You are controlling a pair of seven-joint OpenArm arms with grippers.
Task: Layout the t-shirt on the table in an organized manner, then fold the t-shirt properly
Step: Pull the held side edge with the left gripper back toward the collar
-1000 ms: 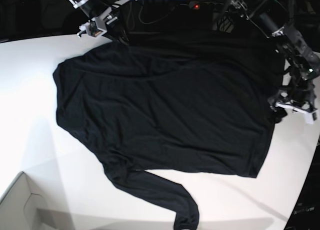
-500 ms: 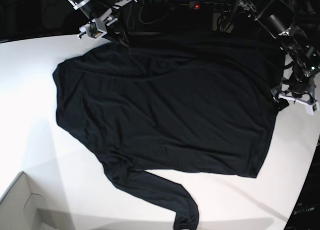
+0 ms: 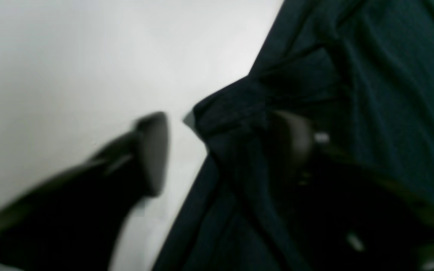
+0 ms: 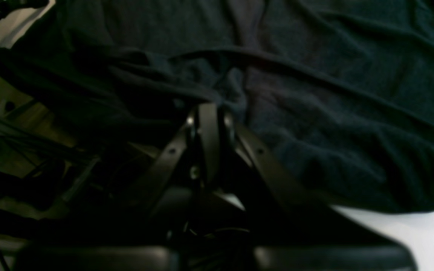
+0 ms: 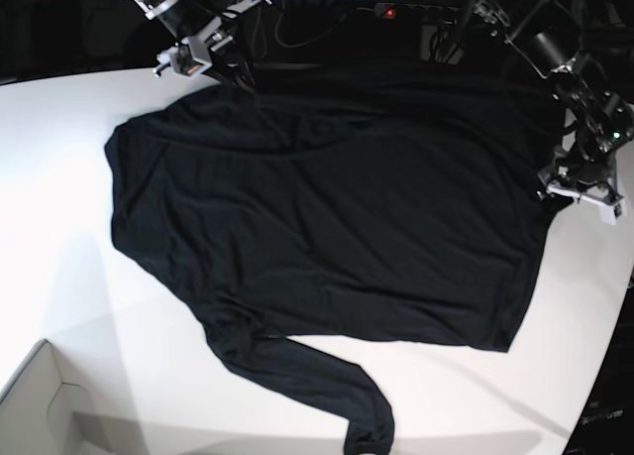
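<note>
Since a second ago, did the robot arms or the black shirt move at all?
The left gripper slid along the plain black long-sleeved t-shirt's edge toward the table's far side, and its jaws narrowed over a fabric fold. The right gripper stayed shut on the far edge. The shirt stayed spread on the white table.

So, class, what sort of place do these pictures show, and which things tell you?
Probably a robotics lab bench: a plain black long-sleeved t-shirt spread on a large white curved-edge table, two camera-bearing robot arms at its far edge, cables behind.
</note>
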